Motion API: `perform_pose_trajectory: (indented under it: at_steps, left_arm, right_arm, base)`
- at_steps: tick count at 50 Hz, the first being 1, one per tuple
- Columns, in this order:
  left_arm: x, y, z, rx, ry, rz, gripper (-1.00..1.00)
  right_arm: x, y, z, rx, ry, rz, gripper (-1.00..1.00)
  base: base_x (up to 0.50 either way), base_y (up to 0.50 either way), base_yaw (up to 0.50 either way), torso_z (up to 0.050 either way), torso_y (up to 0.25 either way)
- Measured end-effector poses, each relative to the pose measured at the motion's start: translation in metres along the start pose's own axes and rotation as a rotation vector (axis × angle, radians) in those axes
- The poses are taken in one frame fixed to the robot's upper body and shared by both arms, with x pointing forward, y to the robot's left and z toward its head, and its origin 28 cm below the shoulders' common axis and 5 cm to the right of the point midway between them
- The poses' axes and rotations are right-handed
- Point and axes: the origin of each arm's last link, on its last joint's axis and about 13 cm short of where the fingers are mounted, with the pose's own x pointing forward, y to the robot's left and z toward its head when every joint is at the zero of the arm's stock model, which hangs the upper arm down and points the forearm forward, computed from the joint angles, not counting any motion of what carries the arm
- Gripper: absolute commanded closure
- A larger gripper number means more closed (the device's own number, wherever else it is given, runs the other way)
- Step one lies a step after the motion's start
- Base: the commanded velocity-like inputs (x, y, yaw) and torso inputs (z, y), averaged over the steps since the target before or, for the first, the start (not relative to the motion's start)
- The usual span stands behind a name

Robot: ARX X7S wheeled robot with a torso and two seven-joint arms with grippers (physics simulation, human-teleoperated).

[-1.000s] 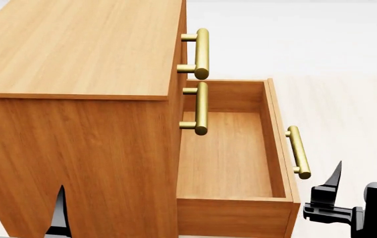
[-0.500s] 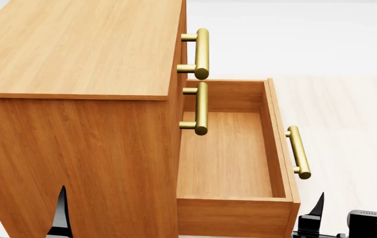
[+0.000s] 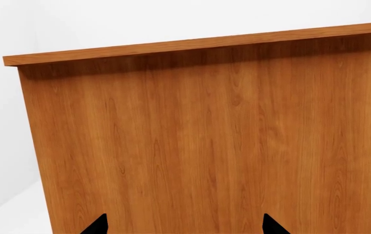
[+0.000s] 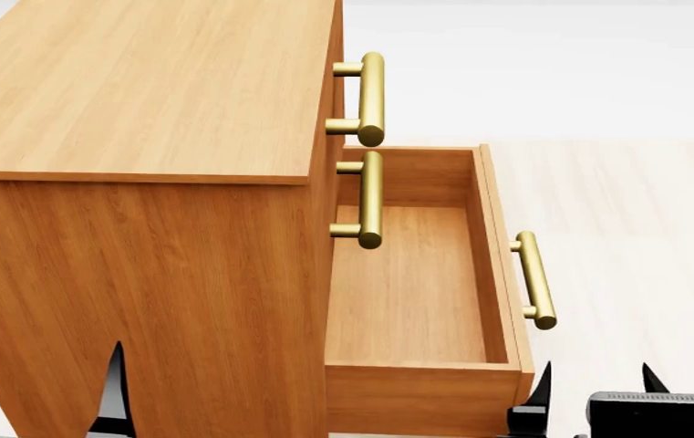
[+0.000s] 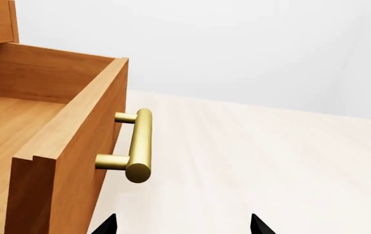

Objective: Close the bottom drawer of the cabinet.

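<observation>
Sliding left since a moment ago, the bottom drawer (image 4: 414,292) starts closing as the empty, spread right gripper (image 4: 590,388) pushes its front.

Cabinet (image 4: 139,182) at left, bottom drawer (image 4: 414,292) projecting rightward from its front, handle (image 4: 534,279) on drawer's right face, right gripper (image 4: 590,388) near, beside drawer's near-right corner.

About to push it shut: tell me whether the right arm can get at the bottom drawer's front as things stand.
Probably yes. The right gripper sits open just outside the bottom drawer, beside its front panel and near the brass handle. Only bare floor lies between them; nothing blocks the way.
</observation>
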Motion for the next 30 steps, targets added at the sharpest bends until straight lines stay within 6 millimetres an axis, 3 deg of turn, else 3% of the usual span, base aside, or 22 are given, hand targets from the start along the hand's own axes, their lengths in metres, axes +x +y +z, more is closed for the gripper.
perform_pose_trajectory:
  at_steps: [30]
  left_arm:
    - [0.000,0.000,0.001,0.000,0.000,0.000,-1.00]
  right_arm:
    - [0.007,0.037,0.000,-0.057,-0.028,0.144,-1.00]
  base:
    - [0.00,0.00,0.00,0.000,0.000]
